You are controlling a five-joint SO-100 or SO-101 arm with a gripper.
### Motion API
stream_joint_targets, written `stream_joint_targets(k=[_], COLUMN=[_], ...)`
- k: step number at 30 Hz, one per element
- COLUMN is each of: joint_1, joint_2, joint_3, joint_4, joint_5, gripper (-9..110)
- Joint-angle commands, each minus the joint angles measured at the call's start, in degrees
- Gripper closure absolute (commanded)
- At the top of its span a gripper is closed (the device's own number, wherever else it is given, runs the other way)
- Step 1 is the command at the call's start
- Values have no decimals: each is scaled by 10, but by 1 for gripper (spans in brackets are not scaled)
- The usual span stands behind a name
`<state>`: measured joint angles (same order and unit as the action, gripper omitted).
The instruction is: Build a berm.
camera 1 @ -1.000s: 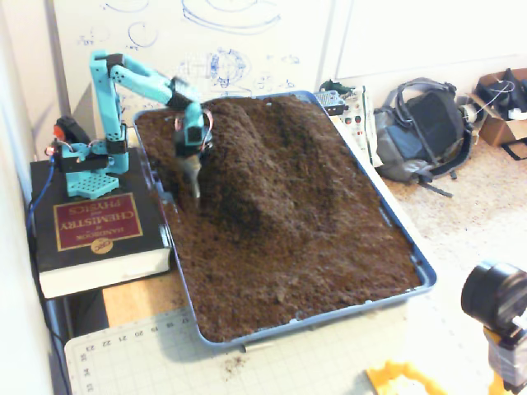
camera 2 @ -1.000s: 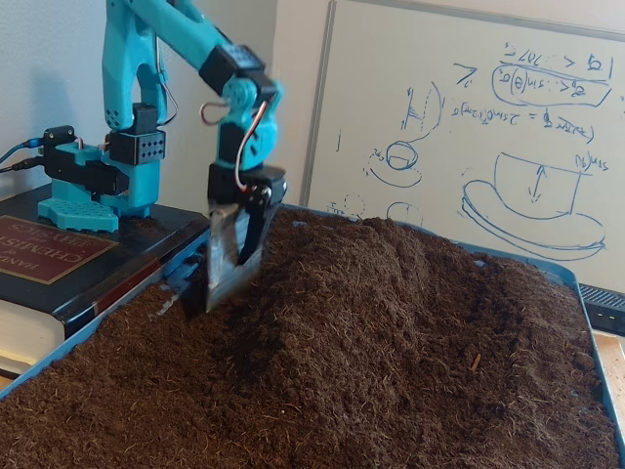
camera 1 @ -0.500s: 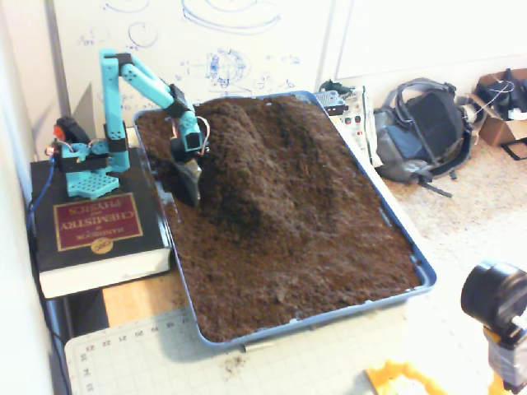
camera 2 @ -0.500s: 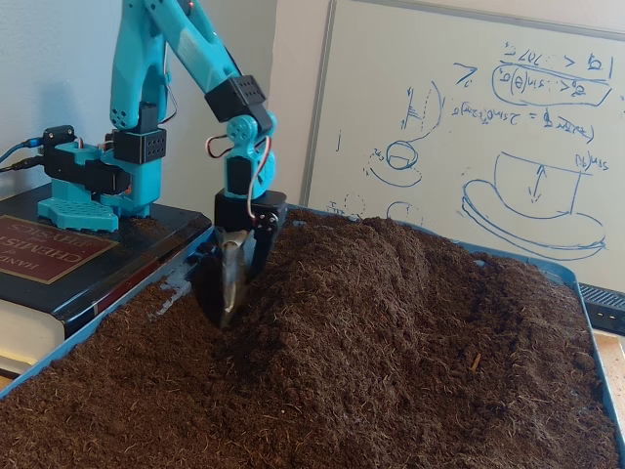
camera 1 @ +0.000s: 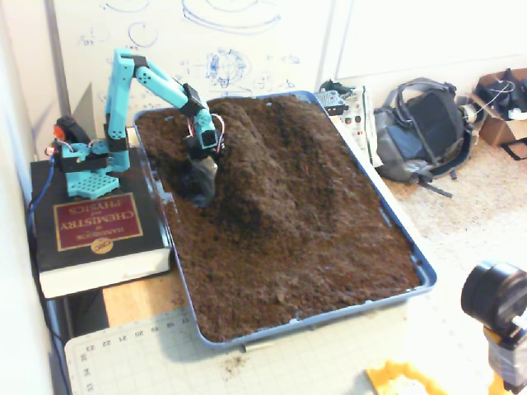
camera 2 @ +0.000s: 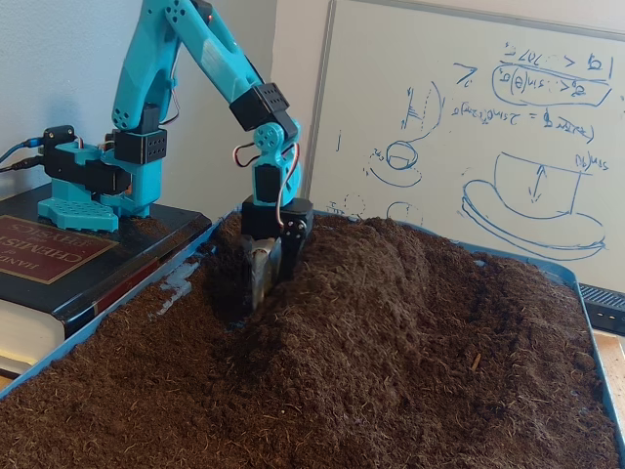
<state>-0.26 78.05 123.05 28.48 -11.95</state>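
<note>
Soil is being pressed against the ridge's flank by the pincer.

The long rounded ridge of loose dark brown soil (camera 1: 263, 156) is seen running down the middle of the blue plastic tray (camera 1: 424, 271), raised well above the flatter soil at the near end. The pincer (camera 2: 262, 285) of the turquoise arm (camera 2: 200, 44) is planted in the soil at the ridge's side nearest the arm's base; whether it is wide or narrow cannot be told, since its tips are buried. The arm is reached up from its base on the thick dark hardcover book (camera 1: 95, 226), bent at the elbow, with the wrist pointed almost straight down. The step is judged to be packing or pushing soil onto the flank; next, a sweep towards the crest is called for, kept shallow so the slope is not cut away.
</note>
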Motion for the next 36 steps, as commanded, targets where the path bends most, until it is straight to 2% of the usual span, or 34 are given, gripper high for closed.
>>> stream_joint_targets(k=[1, 9, 17, 27, 36], joint_1=[-15, -47, -60, -72, -85], joint_2=[51, 76, 283, 543, 744], joint_3=[-124, -56, 82, 251, 490], joint_4=[-29, -29, -29, -29, -31], joint_5=[10, 10, 15, 194, 220], gripper=[101, 101, 101, 101, 101])
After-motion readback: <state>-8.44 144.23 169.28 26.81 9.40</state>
